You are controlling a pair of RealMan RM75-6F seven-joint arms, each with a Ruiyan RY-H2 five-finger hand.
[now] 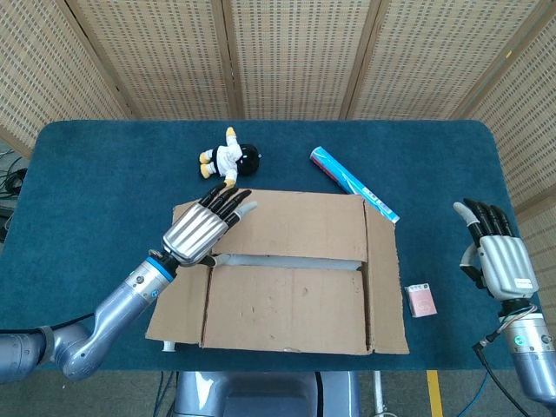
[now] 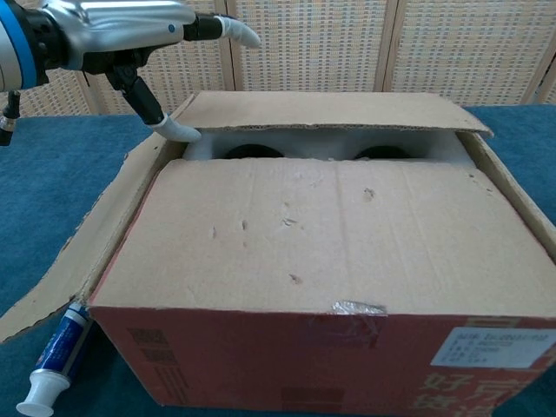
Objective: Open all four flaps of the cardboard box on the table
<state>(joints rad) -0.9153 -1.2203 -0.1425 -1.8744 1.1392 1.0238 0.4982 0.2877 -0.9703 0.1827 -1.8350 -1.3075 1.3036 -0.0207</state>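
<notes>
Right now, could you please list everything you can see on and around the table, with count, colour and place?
cardboard box: one, brown with a red front, centre of the table, far flap lifted, near flap flat
table: one, dark blue cloth top
plush toy: one, white, black and yellow, behind the box
long packet: one, blue and white, behind the box's right corner
small card: one, pink, right of the box
tube: one, blue with a white cap, at the box's front left corner
left hand: one, silver and black, thumb under the far flap
right hand: one, silver and black, at the table's right edge
</notes>
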